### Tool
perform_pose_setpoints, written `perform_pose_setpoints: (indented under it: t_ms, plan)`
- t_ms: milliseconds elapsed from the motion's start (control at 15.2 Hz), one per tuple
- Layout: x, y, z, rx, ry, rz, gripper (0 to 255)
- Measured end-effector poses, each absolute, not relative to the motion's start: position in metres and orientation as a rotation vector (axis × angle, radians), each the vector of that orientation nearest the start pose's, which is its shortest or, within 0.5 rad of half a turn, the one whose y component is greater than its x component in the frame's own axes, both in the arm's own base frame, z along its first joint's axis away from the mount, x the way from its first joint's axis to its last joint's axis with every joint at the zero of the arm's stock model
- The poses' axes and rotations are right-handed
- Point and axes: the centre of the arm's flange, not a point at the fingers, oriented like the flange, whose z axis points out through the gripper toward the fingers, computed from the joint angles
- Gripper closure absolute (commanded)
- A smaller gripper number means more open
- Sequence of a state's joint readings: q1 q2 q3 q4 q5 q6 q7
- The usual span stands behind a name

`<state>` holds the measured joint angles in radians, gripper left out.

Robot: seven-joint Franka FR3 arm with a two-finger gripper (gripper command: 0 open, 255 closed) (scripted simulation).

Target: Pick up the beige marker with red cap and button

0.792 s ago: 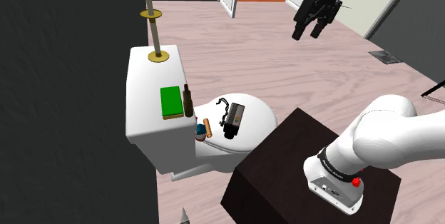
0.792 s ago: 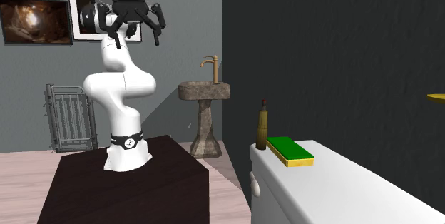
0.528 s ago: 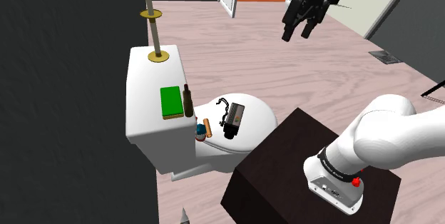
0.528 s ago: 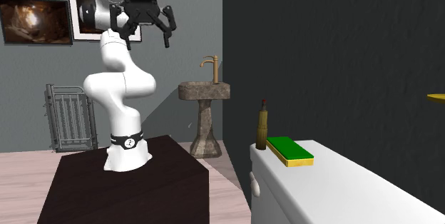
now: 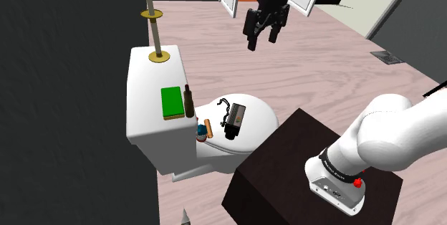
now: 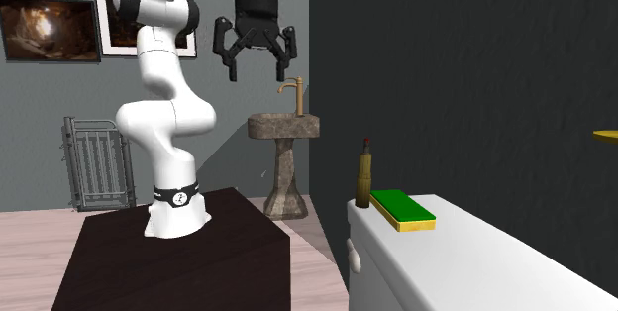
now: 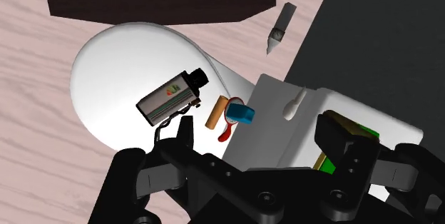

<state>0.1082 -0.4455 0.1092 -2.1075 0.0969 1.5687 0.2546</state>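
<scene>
Arm poised above a bathroom: the black gripper (image 5: 261,40) hangs high over the pale plank floor (image 5: 315,66), its jaws spread wide and holding nothing, well apart from the white toilet below. A short tan stick lies flat on the toilet lid (image 5: 261,120) at its tank end, between a grey-and-black camera (image 5: 234,120) and the tank (image 5: 143,127). A small blue object (image 5: 201,133) sits just beside the stick (a red bit shows close to both in the wrist view, and which of them it belongs to cannot be told). The camera's black strap curls on the lid near the stick. On the tank's top the slim red-tipped marker (image 5: 189,102) stands upright at the edge nearest the stick, with a green pad (image 5: 170,102) next to it and a pole (image 5: 151,23) ringed with brass discs rising from the far end. The dark stand (image 5: 286,166) sits close against the lid's front. In the second exterior view, a stone sink (image 6: 283,126) with a brass tap stands by the wall, beyond the arm.
</scene>
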Motion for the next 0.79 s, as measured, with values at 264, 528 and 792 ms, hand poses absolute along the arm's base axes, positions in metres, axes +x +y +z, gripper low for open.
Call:
perform_pose_setpoints:
  t_ms: [264, 528, 792]
  plan:
    - [0.426, 0.159, 0.569, -3.149, -0.001, 0.228, 0]
    - [0.453, 0.212, 0.548, -3.185, -0.088, 0.292, 0]
    - [0.479, 0.261, 0.523, -3.216, -0.177, 0.363, 0]
